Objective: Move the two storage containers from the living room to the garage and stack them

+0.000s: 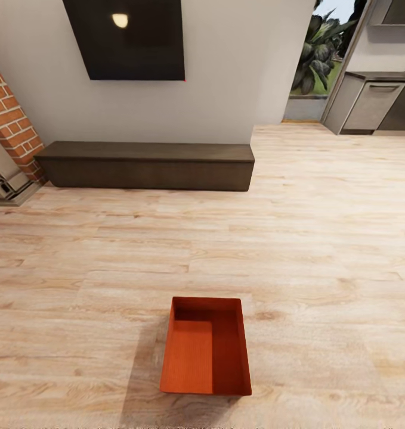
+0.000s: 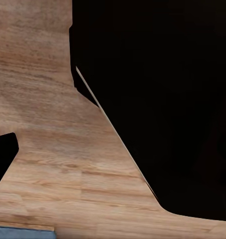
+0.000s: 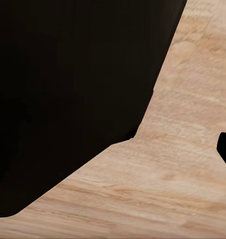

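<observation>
Orange-red storage container (image 1: 206, 348) sitting open-topped on light wood planks (image 1: 321, 238), near centre; long dark low cabinet (image 1: 145, 165) far behind. Black shapes blocking both wrist views; jaw states impossible to tell.

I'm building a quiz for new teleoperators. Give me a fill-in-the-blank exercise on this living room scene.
1. The orange-red open-topped rectangular storage container sits on the light ____ plank floor.
2. Inside, the container is ____.
3. The long dark low cabinet stands against the wall below a black ____ panel.
4. At the head view's left edge stands a column of red ____.

Missing words: wood; empty; rectangular; brick
</observation>
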Controlling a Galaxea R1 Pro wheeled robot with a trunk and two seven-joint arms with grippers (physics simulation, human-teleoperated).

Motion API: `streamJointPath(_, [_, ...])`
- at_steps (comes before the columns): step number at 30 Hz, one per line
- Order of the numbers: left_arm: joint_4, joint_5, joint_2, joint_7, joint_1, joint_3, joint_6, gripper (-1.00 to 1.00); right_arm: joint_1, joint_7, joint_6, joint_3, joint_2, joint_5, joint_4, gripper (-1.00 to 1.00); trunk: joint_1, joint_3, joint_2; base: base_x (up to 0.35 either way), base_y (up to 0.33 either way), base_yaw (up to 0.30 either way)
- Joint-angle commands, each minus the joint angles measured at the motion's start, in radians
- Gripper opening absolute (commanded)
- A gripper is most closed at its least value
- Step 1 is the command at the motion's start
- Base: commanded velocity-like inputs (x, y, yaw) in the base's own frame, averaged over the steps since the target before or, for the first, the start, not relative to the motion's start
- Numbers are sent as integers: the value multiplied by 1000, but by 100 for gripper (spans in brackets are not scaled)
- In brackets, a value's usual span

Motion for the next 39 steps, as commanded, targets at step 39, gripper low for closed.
streamJointPath(39, [0,9,0,0,0,0,-2,100,0,10,-4,7,1,-10,1,100,0,-31,0,0,0,0])
